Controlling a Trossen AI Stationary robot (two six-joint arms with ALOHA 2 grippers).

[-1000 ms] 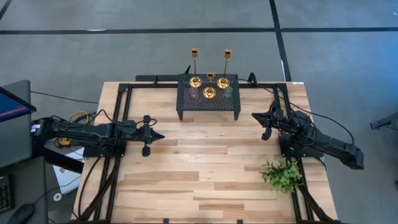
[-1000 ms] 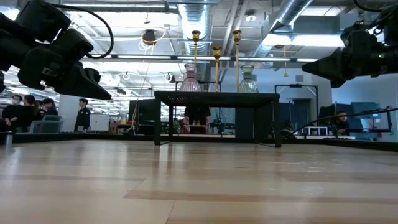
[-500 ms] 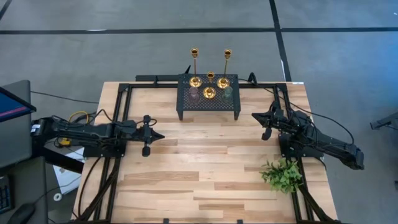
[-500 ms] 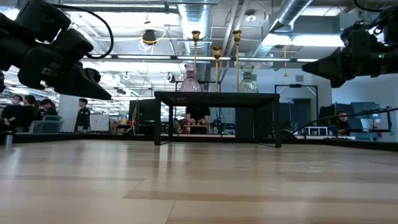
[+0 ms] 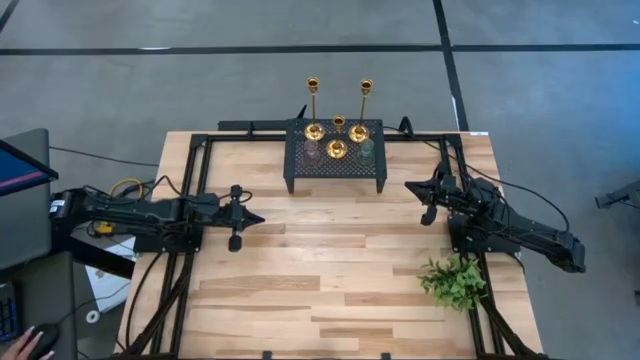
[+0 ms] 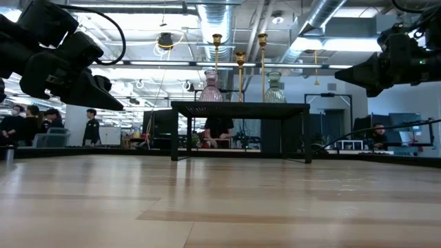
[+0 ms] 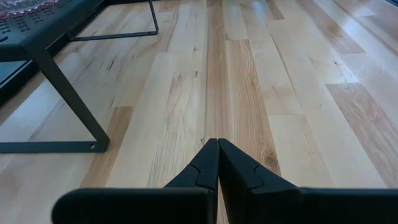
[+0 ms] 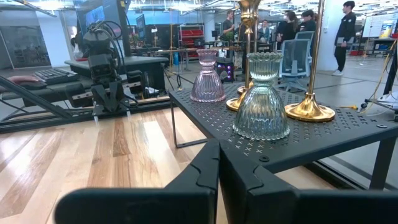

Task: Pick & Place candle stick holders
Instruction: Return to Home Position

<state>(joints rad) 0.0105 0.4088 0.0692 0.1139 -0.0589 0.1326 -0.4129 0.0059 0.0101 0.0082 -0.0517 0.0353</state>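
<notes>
Three gold candlesticks (image 5: 337, 148) stand by their round bases on a black perforated rack (image 5: 335, 160) at the table's far middle. A pink squat holder (image 8: 208, 78) and a grey-green squat holder (image 8: 261, 98) stand on the rack's near part. My left gripper (image 5: 260, 218) is shut and empty above the table's left side, pointing right. My right gripper (image 5: 408, 186) is shut and empty above the right side, pointing at the rack. In the low view the holders (image 6: 239, 76) stand on the rack top.
A leafy green sprig (image 5: 455, 280) lies on the table's near right, beside my right arm. Bare wood (image 5: 330, 260) lies between the arms, in front of the rack. People stand and sit in the room beyond the table (image 6: 89, 127).
</notes>
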